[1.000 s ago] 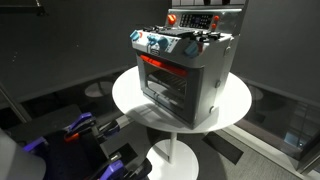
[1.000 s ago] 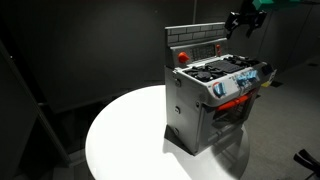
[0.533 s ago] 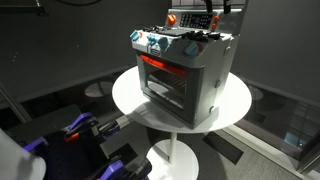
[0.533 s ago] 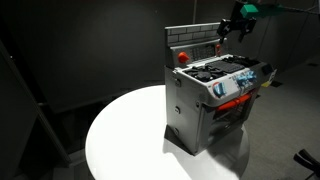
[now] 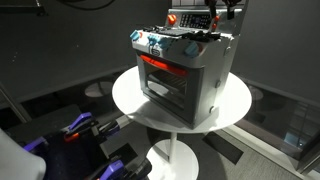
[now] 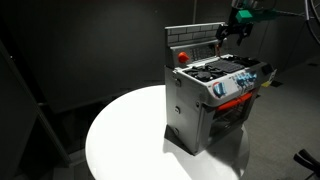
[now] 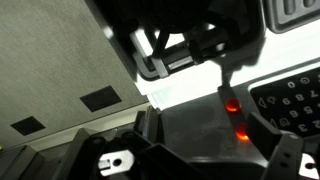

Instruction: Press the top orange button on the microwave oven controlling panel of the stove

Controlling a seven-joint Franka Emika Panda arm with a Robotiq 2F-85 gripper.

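Wrist view is dark and very close. I see two dark fingers (image 7: 224, 72) coming in from the bottom. The right one's tip sits close to the upper orange button (image 7: 232, 105), and the lower orange button (image 7: 241, 131) glows right below that. Both are on the microwave oven controlling panel (image 7: 295, 100), next to its rows of tiny buttons.

In an exterior view the gripper (image 6: 231, 31) has come down and to the left since a second ago. It is now right at the upright panel (image 6: 195, 40) at the back of the stove (image 6: 205, 105). In an exterior view the gripper (image 5: 218, 13) is lower too, up against the panel (image 5: 195, 20). The stove (image 5: 185, 70) has not moved on the round white table (image 5: 232, 105).

I cannot tell if the finger tip touches the button. I cannot tell if the gripper is wide or narrow, because it is small and dark from outside. Most of the arm is cut off at the top edge.
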